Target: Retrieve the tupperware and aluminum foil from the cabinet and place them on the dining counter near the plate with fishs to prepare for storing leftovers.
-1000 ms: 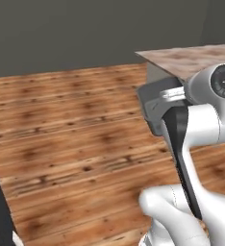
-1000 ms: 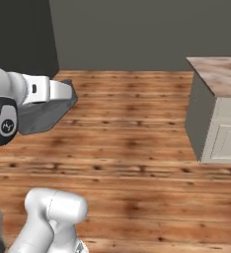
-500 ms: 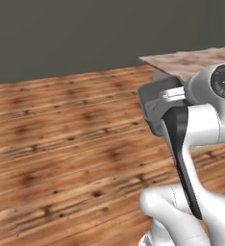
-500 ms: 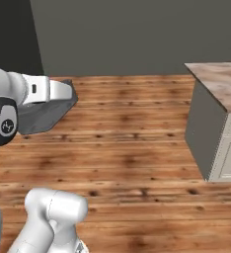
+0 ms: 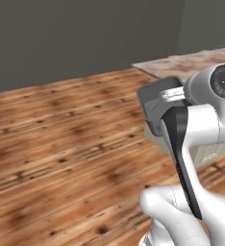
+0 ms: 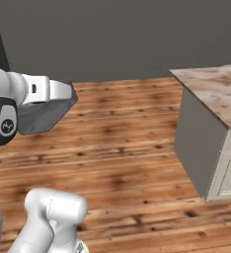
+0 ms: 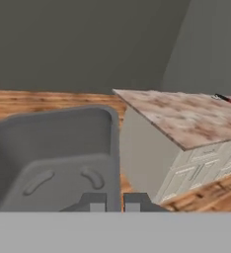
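Hand view: end effector [image 7: 114, 201] nearly closed, pinching the near rim of the tub [image 7: 58, 158]; its open cavity faces the camera. Tub is in the air, carried off the arm's front, also seen in the left base view [image 5: 155, 108] and right base view [image 6: 43, 112]. Bench [image 7: 181, 116] lies ahead to the right, marbled top over white panelled fronts; a small dark-and-red item at its far right, maybe the foil, too small to tell. Plate not seen. Judgement: transport step. Keep the tub level, grip firm on the thin rim, clear the bench corner with height, release only once the tub sits flat near the plate.
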